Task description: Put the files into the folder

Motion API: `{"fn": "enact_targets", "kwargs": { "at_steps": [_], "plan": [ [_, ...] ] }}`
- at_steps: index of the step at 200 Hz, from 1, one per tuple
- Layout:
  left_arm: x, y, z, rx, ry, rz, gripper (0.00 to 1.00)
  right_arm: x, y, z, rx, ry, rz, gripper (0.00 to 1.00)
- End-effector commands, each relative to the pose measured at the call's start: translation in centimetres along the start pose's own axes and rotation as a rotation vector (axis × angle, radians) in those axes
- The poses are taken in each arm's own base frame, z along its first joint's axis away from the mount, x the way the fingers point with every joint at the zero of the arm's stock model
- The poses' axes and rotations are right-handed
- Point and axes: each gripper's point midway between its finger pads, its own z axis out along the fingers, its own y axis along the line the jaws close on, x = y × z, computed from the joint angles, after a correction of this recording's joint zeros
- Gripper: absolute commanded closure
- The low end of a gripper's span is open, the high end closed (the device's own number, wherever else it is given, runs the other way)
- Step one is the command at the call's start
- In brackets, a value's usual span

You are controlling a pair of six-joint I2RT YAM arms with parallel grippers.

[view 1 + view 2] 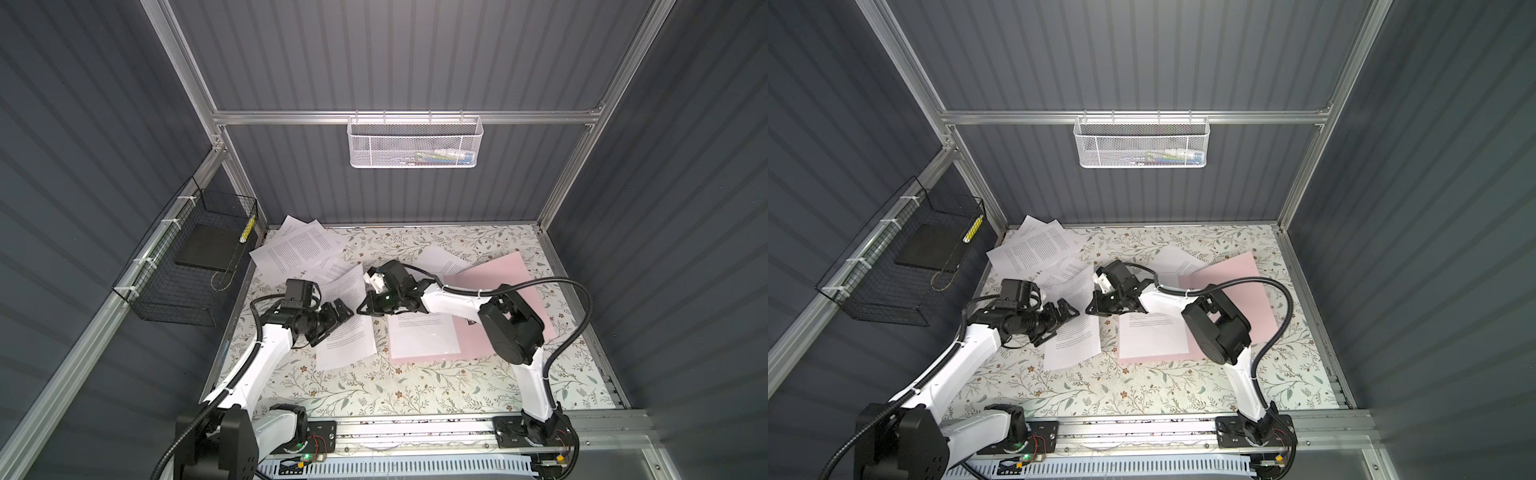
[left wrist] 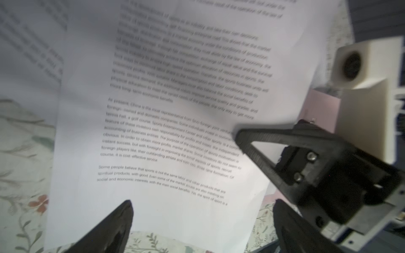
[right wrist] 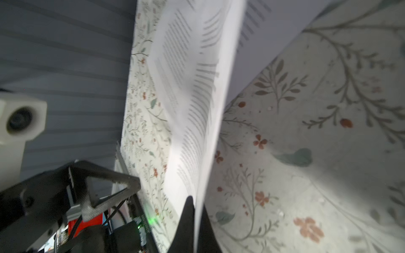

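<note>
Black right gripper point(image 3: 196, 207) clamps the edge of a white printed paper sheet point(image 3: 192, 92), left gripper point(image 2: 202, 203) spread wide at its 9 o'clock, pale pink card folder point(image 1: 515, 274) at 3 o'clock: that thin edge pinch could slip or buckle the sheet.

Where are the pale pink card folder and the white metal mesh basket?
Pale pink card folder point(image 1: 507, 270): in a top view, bare flap.
White metal mesh basket point(image 1: 386, 145): in a top view, front wall.
</note>
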Motion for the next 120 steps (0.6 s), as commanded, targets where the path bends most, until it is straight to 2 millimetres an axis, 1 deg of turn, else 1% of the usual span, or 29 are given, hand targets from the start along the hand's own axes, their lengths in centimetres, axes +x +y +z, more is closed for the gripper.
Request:
{"fn": "enact_targets", "kwargs": {
  "at_steps": [1, 18, 26, 42, 58, 66, 77, 90, 93, 104, 120],
  "plan": [
    [0.2, -3.5, -2.3, 0.118, 0.027, 0.096, 0.00, -0.8, 0.8, -5.5, -0.010, 0.021, -0.070, 1.00],
    [0.3, -4.1, -2.3, 0.145, 0.039, 0.123, 0.00, -0.6, -0.2, -9.6, 0.036, 0.026, -0.092, 1.00],
    [0.3, -3.8, -2.0, 0.136, 0.042, 0.131, 0.00, 0.1, -1.2, -11.6, 0.091, 0.044, -0.093, 1.00],
    [0.5, -3.4, -1.0, 0.130, 0.055, 0.136, 0.00, 1.1, -3.0, -15.6, 0.213, 0.059, -0.104, 1.00],
    [0.9, -3.9, 0.4, 0.136, 0.074, 0.158, 0.00, 1.9, -5.1, -19.6, 0.317, 0.059, -0.100, 1.00],
    [1.1, -4.4, 1.3, 0.141, 0.084, 0.172, 0.00, 2.2, -6.2, -21.5, 0.370, 0.052, -0.079, 1.00],
    [1.6, -5.8, 2.6, 0.168, 0.102, 0.200, 0.00, 2.3, -7.7, -24.2, 0.431, 0.030, -0.035, 1.00],
    [2.3, -7.4, 4.3, 0.195, 0.135, 0.229, 0.00, 2.7, -9.3, -26.6, 0.509, 0.019, -0.019, 1.00],
    [2.5, -7.7, 4.7, 0.199, 0.144, 0.235, 0.00, 2.8, -10.1, -27.4, 0.553, 0.018, -0.010, 1.00],
    [3.1, -8.9, 6.3, 0.209, 0.170, 0.259, 0.00, 3.4, -11.2, -29.2, 0.593, 0.030, 0.023, 1.00],
    [4.5, -10.6, 8.8, 0.210, 0.215, 0.304, 0.00, 4.8, -13.5, -31.7, 0.720, 0.076, 0.039, 1.00]
  ]
}}
